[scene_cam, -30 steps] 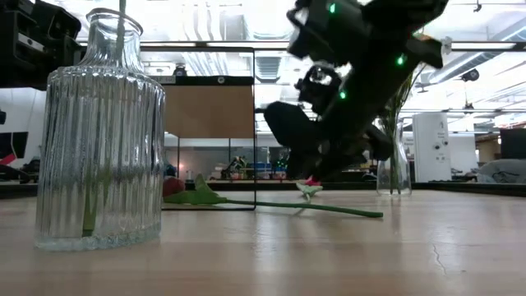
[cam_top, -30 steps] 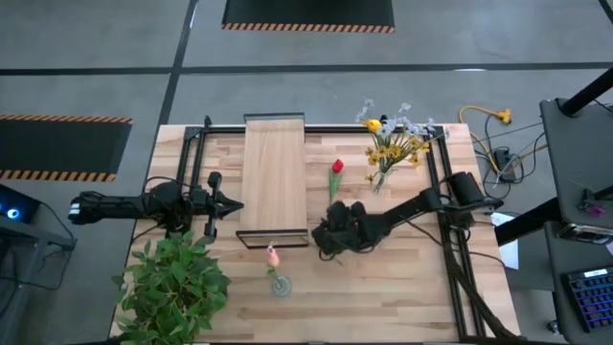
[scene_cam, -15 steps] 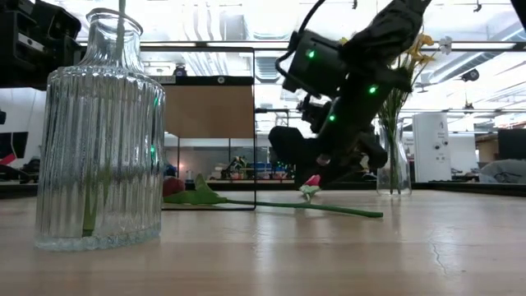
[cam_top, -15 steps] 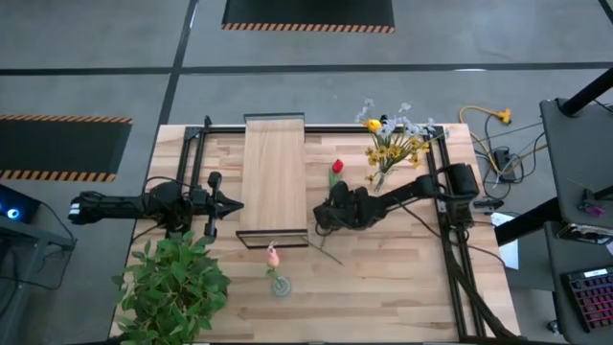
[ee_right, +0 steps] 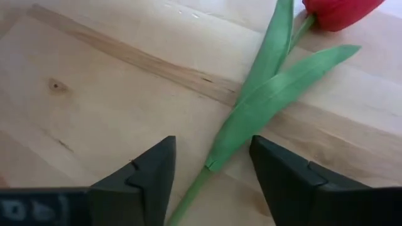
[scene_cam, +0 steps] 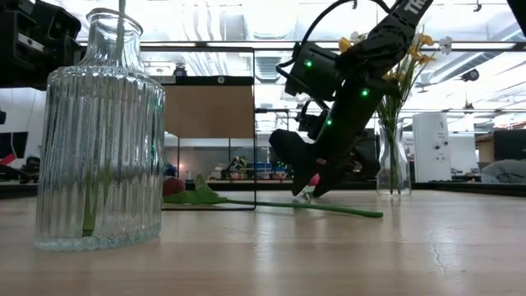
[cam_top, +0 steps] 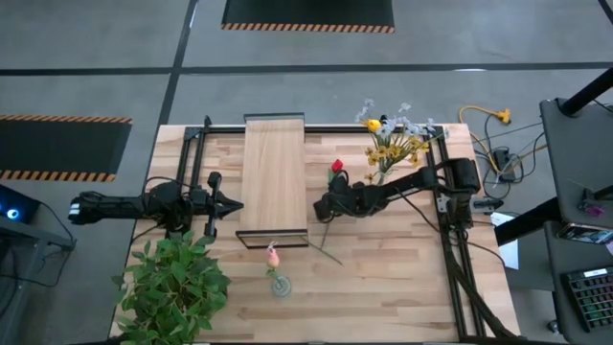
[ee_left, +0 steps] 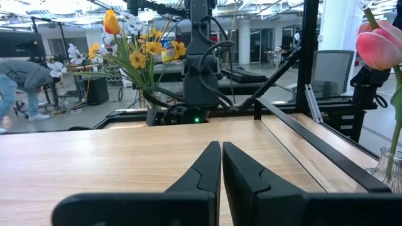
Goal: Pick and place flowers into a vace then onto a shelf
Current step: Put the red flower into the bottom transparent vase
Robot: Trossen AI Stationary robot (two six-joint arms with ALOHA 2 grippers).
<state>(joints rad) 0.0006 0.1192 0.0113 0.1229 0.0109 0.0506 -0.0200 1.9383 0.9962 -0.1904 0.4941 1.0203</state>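
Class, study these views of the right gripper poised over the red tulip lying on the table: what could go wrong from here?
1. The open right gripper straddles the red tulip where leaf meets thin stem; closing may catch only the leaf, letting the flower slip or droop.
2. The stem lies flat on the table, so the fingers could scrape the wood or pin the stem down.
3. The shelf stands close by, so a swinging stem could strike it.

On the counter (cam_top: pixel 402 287) the shelf (cam_top: pixel 274 172) stands left of centre. A tulip (cam_top: pixel 334 188) lies just right of it, with the right pincer (cam_top: pixel 322 208) low over its stem, fingers either side. A vase of flowers (cam_top: pixel 391 146) stands at the far right. A ribbed vase (cam_top: pixel 279 283) holding one tulip stands near the front edge, a leafy plant (cam_top: pixel 172 286) to its left. The left pincer (cam_top: pixel 230 203) rests just left of the shelf.
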